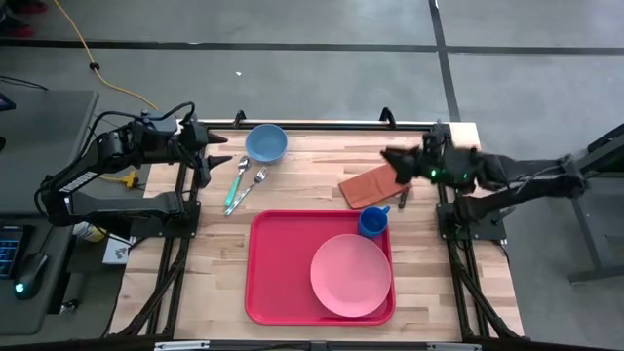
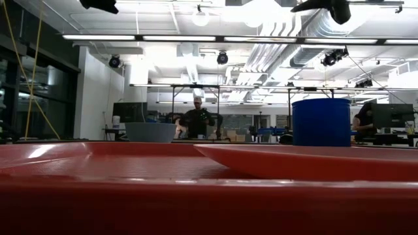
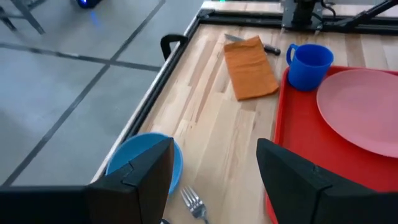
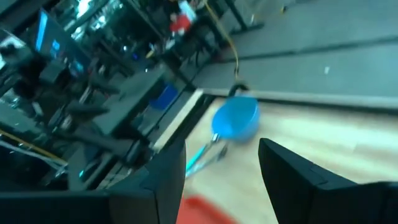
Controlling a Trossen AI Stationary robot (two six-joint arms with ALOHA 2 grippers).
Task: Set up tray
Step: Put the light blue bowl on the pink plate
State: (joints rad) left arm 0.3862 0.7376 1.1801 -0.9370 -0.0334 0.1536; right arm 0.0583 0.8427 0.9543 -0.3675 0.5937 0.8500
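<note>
Flat red rimmed tray (image 1: 283,268), round pink plate (image 1: 351,275) held at its 4 o'clock, left gripper (image 1: 216,156) and right gripper (image 1: 390,160) parted, empty

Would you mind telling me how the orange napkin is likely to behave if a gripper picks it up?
The napkin looks like thin cloth lying flat on the table, so it would probably droop and fold when lifted. It seems light, likely sliding if pushed. A knife partly beneath it might shift too.
</note>
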